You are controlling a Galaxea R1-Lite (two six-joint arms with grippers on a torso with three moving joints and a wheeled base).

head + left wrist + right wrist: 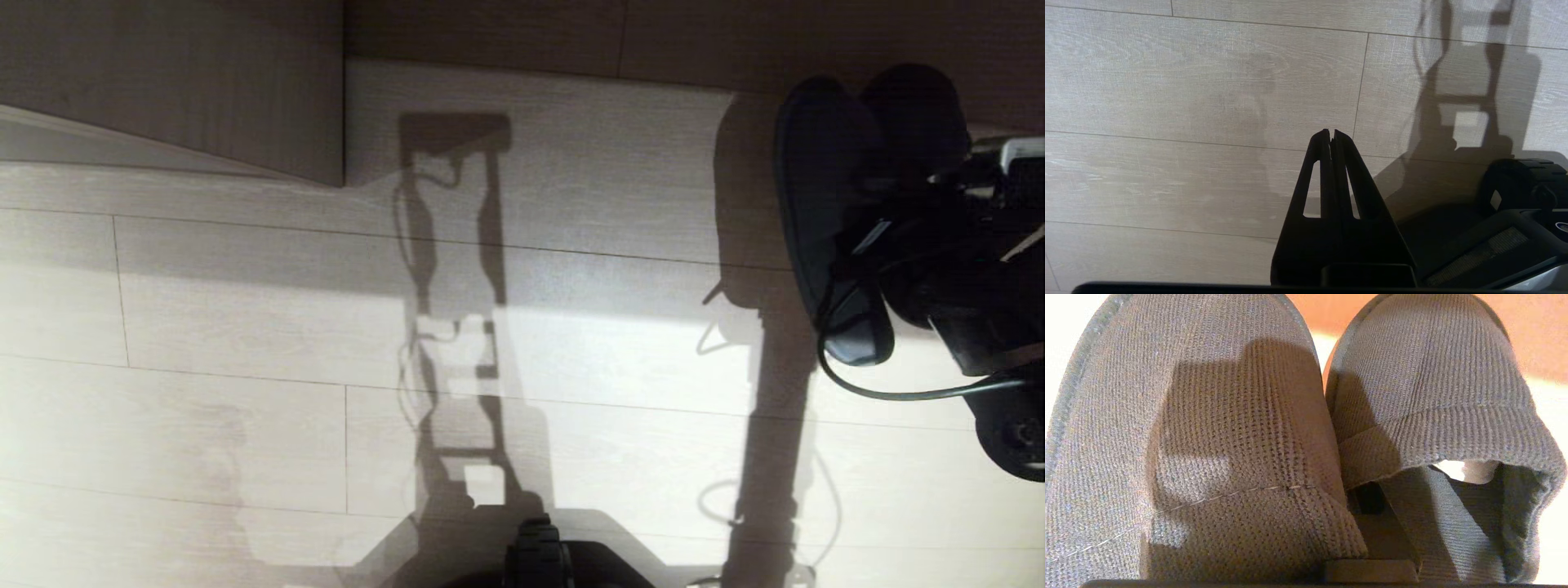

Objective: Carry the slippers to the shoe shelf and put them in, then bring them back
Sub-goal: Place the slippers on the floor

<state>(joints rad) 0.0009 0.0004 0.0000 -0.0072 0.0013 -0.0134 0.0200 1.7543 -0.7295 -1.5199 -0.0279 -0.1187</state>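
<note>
I find no word, label, brand, number or sign that I can read in any of my three views. A small pale mark sits on my base (1562, 226), at the edge of the left wrist view, too cut off to make out.

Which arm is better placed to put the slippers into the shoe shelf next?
The right. Its hand is already shut on the slippers, holding the pair up at the head view's right edge. The left hand is shut and empty, pointing at bare floor. The shoe shelf lies ahead to the left.
</note>
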